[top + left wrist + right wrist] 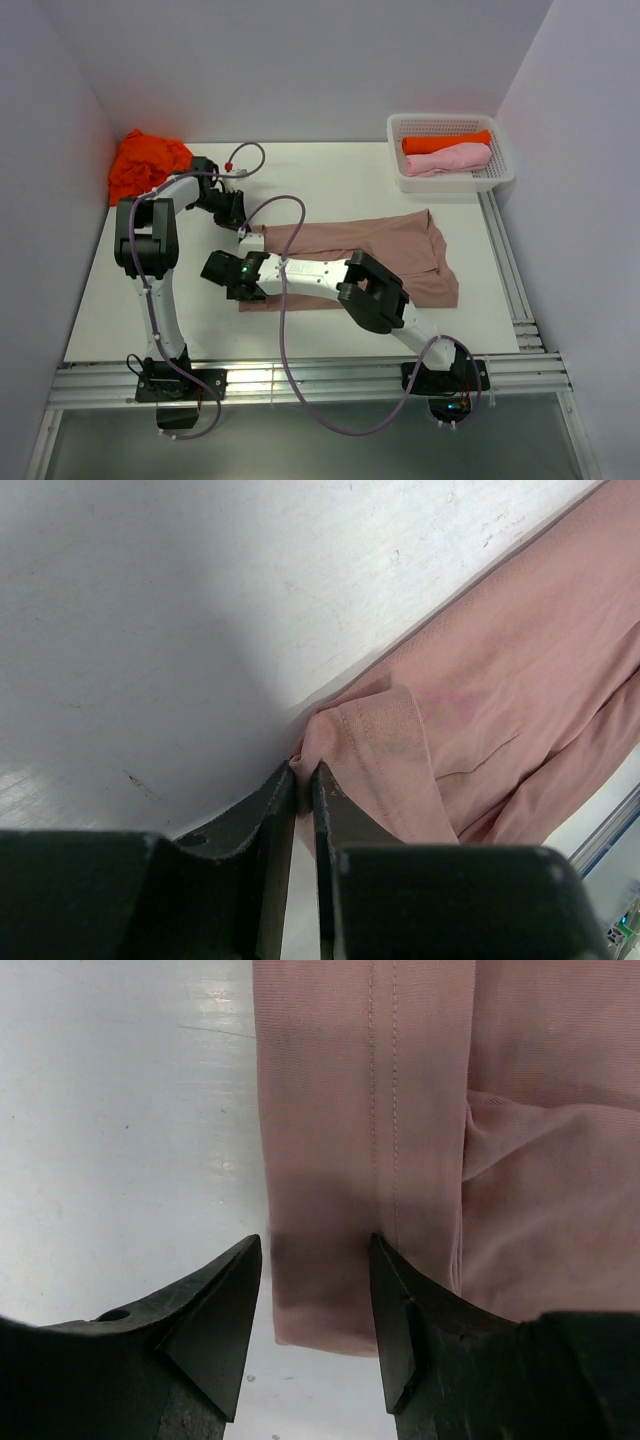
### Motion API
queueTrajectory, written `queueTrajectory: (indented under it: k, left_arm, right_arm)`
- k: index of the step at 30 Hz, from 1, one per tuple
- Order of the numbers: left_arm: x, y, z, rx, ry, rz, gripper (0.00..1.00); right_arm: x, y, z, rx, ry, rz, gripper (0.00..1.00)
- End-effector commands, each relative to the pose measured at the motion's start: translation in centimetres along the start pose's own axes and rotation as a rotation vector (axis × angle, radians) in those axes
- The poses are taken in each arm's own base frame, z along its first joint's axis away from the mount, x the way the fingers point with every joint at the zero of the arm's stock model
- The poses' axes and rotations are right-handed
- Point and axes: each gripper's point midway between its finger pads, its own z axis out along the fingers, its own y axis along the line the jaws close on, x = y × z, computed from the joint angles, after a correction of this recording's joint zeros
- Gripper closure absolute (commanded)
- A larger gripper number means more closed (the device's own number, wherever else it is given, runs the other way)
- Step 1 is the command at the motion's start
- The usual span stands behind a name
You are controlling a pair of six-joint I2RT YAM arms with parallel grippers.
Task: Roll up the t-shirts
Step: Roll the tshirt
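Top: brown shirt (370, 255) lies folded into long strip mid-surface (150, 300); I judge it ready for rolling from left end.
Left wrist: left claw (305, 772) clenched on far corner, likely anchoring that end.
Right wrist: right claw (315, 1250) released, straddling near hem, nothing gripped.

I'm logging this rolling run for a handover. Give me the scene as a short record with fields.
shirt in work: pinkish-brown t-shirt, folded into a strip, lying flat
left gripper: shut on that shirt's corner
right gripper: open, over the strip's end edge
not yet rolled: orange t-shirt heap, far left corner
rolled: rolled orange t-shirt and rolled pink t-shirt, side by side in the white basket
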Motion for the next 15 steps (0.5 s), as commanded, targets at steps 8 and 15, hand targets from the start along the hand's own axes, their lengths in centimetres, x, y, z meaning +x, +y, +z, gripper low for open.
queueTrajectory:
  k: [8,15]
  left_arm:
    - [0.6,0.9,0.6,-0.044,0.010,0.032,0.82]
    - [0.7,1.1,0.8,-0.052,0.009,0.031,0.86]
  right_arm:
    - [1.6,0.8,-0.9,0.020,0.044,-0.012,0.44]
    - [4.1,-0.1,-0.2,0.058,0.108,-0.039,0.43]
